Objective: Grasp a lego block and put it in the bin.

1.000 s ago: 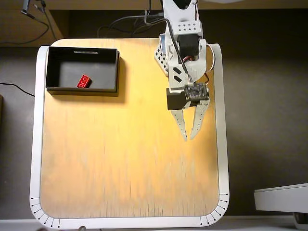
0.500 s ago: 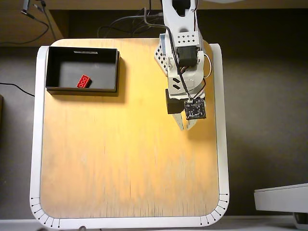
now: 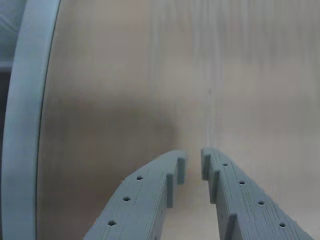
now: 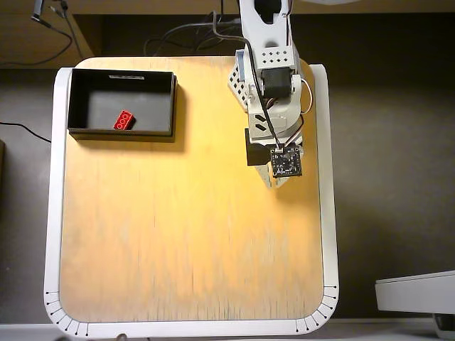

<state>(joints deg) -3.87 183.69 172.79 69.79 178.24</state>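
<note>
Up close in the wrist view, the claw (image 3: 194, 161) fills the bottom edge: two grey printed fingers (image 3: 150, 195) dotted with small holes, their tips drawn near each other with only a narrow slit of bare wood showing between them. Nothing sits in that slit, so the claw is nearly closed and empty. Beneath and beyond the tips runs the pale wooden surface (image 3: 150, 75), plain grain all the way up, with its light rounded border (image 3: 22, 125) curving down the left side of that view.

Switch to the overhead view and the claw (image 4: 274, 182) hangs over the right half of the surface (image 4: 185, 234), mostly hidden under a small dark circuit board (image 4: 286, 163) on the wrist (only a pale sliver of finger peeks out below it). The white arm (image 4: 266, 78) stretches up from there toward the top edge of the picture, wires trailing along it.

Further off, across at the upper left corner of the surface, sits the black box (image 4: 71, 106), open-topped, with a thin white label on its far rim. And there is the red brick (image 4: 124, 120), lying tilted on the box floor near the front wall, well apart from the claw.
</note>
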